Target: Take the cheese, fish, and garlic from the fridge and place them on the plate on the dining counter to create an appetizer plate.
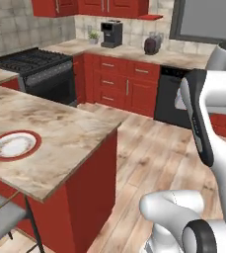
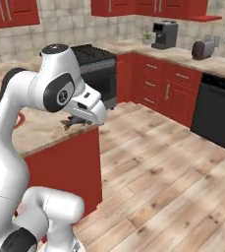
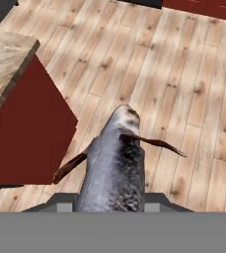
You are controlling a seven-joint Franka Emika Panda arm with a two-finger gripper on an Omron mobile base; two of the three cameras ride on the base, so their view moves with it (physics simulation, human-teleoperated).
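One fish (image 3: pixel 115 163) is pinched in the jaws, grey and speckled, nose pointing out over the wood floor (image 3: pixel 183 74) in the hand view. Its tail end is cut off at the bottom there, with the grey fingertips showing on either side. From the right base view it's just a dark smudge (image 2: pixel 74 122) under the hand, by the surface's (image 1: pixel 60 133) edge. The plate (image 1: pixel 14 145) sits bare on that marbled surface, well apart from the fish.

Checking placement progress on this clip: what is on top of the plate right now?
The plate on the dining counter shows its red rim and white centre bare in the left base view. The fish is in the gripper, over the wooden floor.
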